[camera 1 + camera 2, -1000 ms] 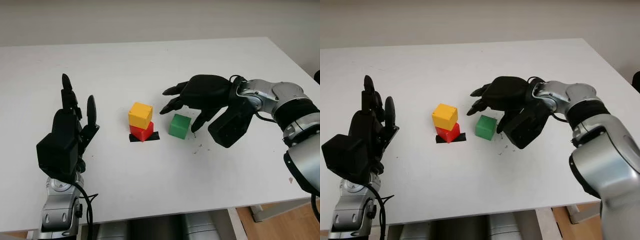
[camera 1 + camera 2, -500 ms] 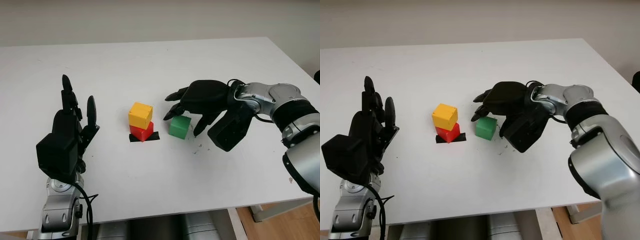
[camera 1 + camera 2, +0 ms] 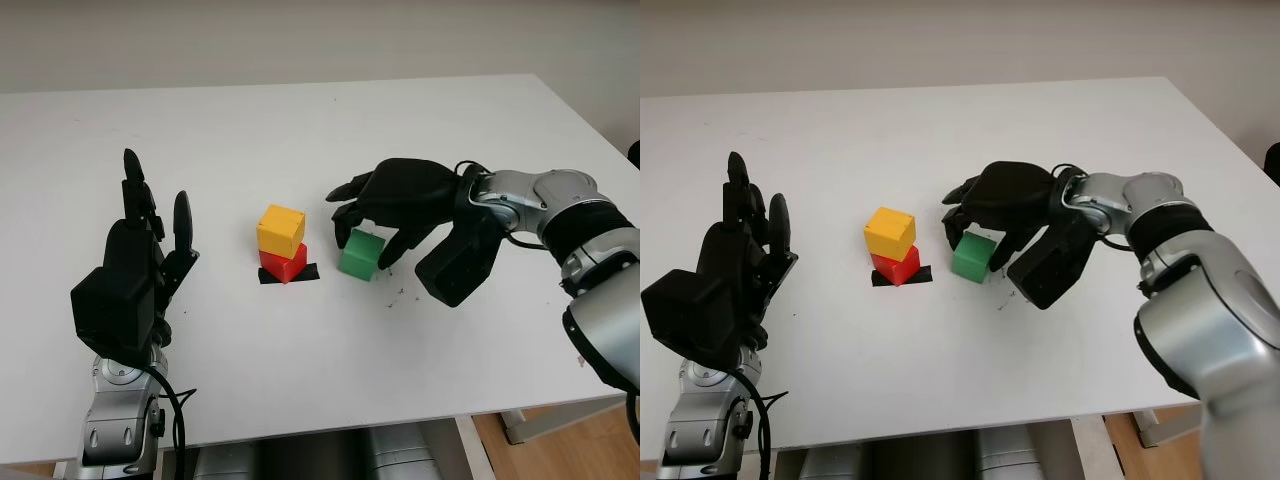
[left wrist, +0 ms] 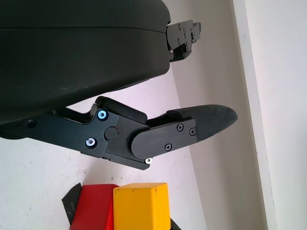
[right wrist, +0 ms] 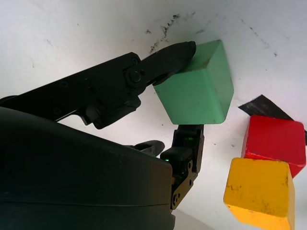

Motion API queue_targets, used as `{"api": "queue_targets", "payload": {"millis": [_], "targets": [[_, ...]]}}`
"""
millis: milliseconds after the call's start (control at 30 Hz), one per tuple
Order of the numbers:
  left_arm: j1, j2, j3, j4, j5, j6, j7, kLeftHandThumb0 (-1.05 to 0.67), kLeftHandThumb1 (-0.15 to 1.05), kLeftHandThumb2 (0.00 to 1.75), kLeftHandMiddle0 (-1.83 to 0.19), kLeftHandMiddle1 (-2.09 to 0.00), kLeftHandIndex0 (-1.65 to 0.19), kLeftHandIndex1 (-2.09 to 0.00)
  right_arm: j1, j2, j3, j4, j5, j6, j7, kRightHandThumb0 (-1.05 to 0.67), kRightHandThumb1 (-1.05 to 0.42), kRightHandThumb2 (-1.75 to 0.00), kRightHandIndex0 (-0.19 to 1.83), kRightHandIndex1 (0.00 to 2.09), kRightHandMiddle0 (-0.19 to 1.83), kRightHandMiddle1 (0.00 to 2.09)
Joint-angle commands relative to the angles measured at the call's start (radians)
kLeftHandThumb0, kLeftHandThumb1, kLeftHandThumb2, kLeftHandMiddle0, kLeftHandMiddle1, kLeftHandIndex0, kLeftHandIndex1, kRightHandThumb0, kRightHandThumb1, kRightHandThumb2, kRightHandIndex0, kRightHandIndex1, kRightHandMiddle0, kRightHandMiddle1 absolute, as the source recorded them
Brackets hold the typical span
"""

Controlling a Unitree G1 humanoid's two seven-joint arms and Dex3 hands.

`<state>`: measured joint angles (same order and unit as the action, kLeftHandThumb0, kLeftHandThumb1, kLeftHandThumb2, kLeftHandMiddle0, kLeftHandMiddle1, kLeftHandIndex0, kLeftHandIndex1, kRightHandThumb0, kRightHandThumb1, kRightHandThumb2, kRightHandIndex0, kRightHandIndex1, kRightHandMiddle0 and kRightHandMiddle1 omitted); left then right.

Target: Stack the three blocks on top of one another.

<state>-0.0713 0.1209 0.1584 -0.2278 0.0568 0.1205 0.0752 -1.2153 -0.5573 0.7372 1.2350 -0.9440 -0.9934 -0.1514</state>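
White table (image 3: pixel 300 130): yellow block (image 3: pixel 281 230) set on red block (image 3: pixel 284 264); green block (image 3: pixel 360 252) pinched by right hand (image 3: pixel 395 205). Left hand (image 3: pixel 135 265) open, near-left. Risk: stack toppled if nudged during placement.

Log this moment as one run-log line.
right hand: shut on green block | yellow block: on red block | left hand: open, table's left

white rectangular desk (image 3: pixel 300 130): smooth matte top, far edge against a pale wall (image 3: pixel 300 40) | black tape patch (image 3: pixel 309 272): flat on the desk near its middle | small dark scuff marks (image 3: pixel 402 294): scattered on the desk, right of the tape | wooden floor (image 3: pixel 580 445): brown, beyond the desk's near right corner
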Motion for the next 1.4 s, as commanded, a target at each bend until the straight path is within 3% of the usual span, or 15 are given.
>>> {"api": "queue_targets", "payload": {"millis": [0,400,767,1133,1367], "targets": [[0.005,0.000,-0.004,-0.015,0.007,0.000,0.002,-0.73,1.05,0.66,0.19,0.00,0.19,0.00,0.008,0.005,-0.016,0.006,0.020,-0.007,0.010,-0.44,-0.93,-0.06,0.44,0.09,0.46,1.41],[-0.001,-0.002,-0.004,-0.004,0.008,-0.005,0.008,-0.72,1.05,0.65,0.19,0.00,0.19,0.00,0.013,0.007,-0.051,0.012,0.083,0.024,0.140,-0.43,-0.93,-0.05,0.45,0.09,0.45,1.39],[-0.007,0.004,-0.005,-0.003,0.007,-0.008,0.000,-0.72,1.05,0.66,0.19,0.00,0.19,0.00,-0.005,0.049,-0.280,0.038,0.394,0.241,0.521,-0.42,-0.94,-0.06,0.39,0.06,0.42,1.31],[-0.018,0.003,-0.008,0.007,0.014,-0.007,0.000,-0.72,1.05,0.66,0.19,0.00,0.19,0.00,-0.034,0.068,-0.389,0.029,0.500,0.383,0.629,-0.46,-0.94,-0.05,0.40,0.06,0.41,1.33],[-0.015,0.001,-0.007,0.006,0.012,-0.007,0.000,-0.73,1.05,0.65,0.19,0.00,0.19,0.00,-0.043,0.078,-0.466,0.018,0.578,0.465,0.689,-0.39,-0.94,-0.05,0.39,0.05,0.38,1.38]]}}
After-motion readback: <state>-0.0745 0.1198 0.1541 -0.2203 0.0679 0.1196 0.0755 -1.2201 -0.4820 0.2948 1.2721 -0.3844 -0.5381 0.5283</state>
